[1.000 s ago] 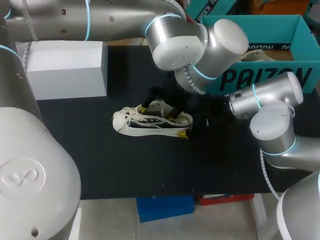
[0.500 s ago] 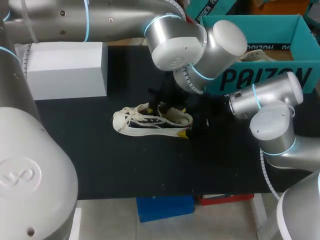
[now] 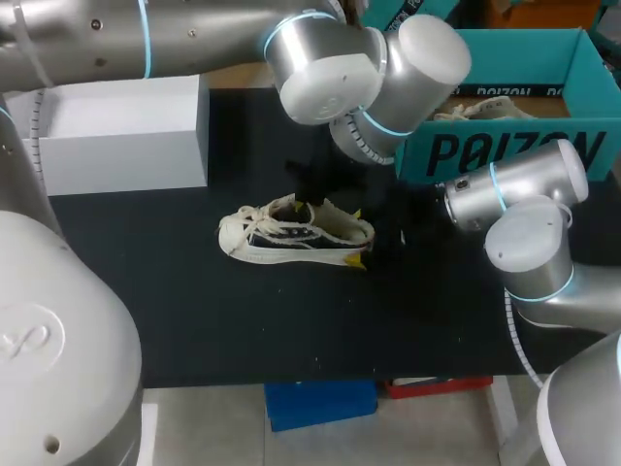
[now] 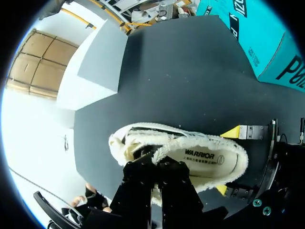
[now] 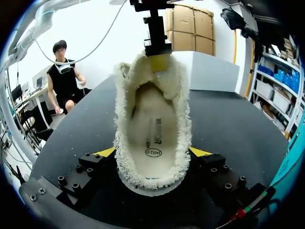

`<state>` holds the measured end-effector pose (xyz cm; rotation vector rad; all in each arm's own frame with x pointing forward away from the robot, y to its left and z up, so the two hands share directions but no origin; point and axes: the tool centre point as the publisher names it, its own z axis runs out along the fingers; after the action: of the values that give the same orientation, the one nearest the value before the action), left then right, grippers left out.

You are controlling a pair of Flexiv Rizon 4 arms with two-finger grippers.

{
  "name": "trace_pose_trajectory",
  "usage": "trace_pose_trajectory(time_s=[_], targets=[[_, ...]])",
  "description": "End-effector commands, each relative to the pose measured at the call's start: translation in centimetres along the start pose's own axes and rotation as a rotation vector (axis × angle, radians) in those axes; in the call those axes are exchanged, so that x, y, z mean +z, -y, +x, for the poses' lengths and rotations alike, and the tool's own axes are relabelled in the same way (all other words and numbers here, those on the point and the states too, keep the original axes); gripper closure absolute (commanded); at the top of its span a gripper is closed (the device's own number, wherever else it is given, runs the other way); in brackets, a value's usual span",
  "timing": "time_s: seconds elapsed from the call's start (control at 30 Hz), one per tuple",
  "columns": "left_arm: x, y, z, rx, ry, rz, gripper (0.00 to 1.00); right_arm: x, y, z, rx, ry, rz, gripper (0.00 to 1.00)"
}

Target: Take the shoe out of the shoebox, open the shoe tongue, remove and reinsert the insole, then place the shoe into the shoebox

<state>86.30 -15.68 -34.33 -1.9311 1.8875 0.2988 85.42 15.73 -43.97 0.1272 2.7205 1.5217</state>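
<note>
Right gripper (image 5: 152,152): the nearest item. It is clamped on the heel of the shoe (image 5: 151,119), with one yellow tip pressed to each side of the heel. From overhead the right gripper (image 3: 361,238) sits at the shoe's right-hand end, low over the table (image 3: 194,320).
Shoe: it stands on its sole on the black table, out of the shoebox, about mid-table. The toe and laces point toward the left arm's side and the heel toward the right arm. The collar and lining are cream and fleecy, and the upper is dark along the side.
Insole (image 4: 209,157): it lies flat inside the shoe, and the heel print is visible through the opening.
Left gripper (image 4: 156,164): it is directly above the lace end of the opening. The fingers are drawn together with only a thin slit between them. Whether they pinch any part of the shoe cannot be told. From the right wrist, one yellow tip meets the fleecy edge at the far end of the shoe.
White box (image 3: 126,136): it is on the far left of the table, well apart from the shoe.
Shoebox (image 3: 505,150): it is teal, on the far right, behind the right arm, with its top open.
Second shoe (image 3: 475,109): it is pale and lies inside the shoebox.
</note>
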Motion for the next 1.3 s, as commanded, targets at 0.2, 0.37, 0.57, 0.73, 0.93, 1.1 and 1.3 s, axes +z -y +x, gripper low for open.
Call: trace_pose_trajectory(time_s=[0.2, 0.37, 0.57, 0.73, 0.93, 1.1, 1.3], targets=[[-0.9, 0.6, -4.3, -0.097, -0.148, 0.014, 1.00, 0.5, 0.3, -0.1, 0.001, 0.001, 0.002, 1.00], [0.4, 0.2, -6.0, -0.127, -0.156, 0.014, 1.00, 0.5, 0.3, -0.1, 0.001, 0.001, 0.002, 1.00], [2.3, -0.3, -7.8, -0.165, -0.129, 0.000, 1.00, 0.5, 0.3, -0.1, 0.001, 0.001, 0.002, 1.00], [3.1, -0.7, -8.6, -0.175, -0.122, 0.001, 0.00, 0.5, 0.3, -0.1, 0.001, 0.001, 0.002, 1.00], [2.9, -0.8, -9.9, -0.174, -0.143, -0.004, 0.00, 0.5, 0.3, -0.1, 0.001, 0.001, 0.002, 1.00], [3.4, -0.9, -11.1, -0.165, -0.148, -0.006, 0.00, 0.5, 0.3, -0.1, 0.001, 0.001, 0.002, 1.00], [5.2, -1.4, -12.2, -0.155, -0.135, -0.037, 0.00, 0.5, 0.3, -0.1, 0.001, 0.001, 0.002, 1.00]])
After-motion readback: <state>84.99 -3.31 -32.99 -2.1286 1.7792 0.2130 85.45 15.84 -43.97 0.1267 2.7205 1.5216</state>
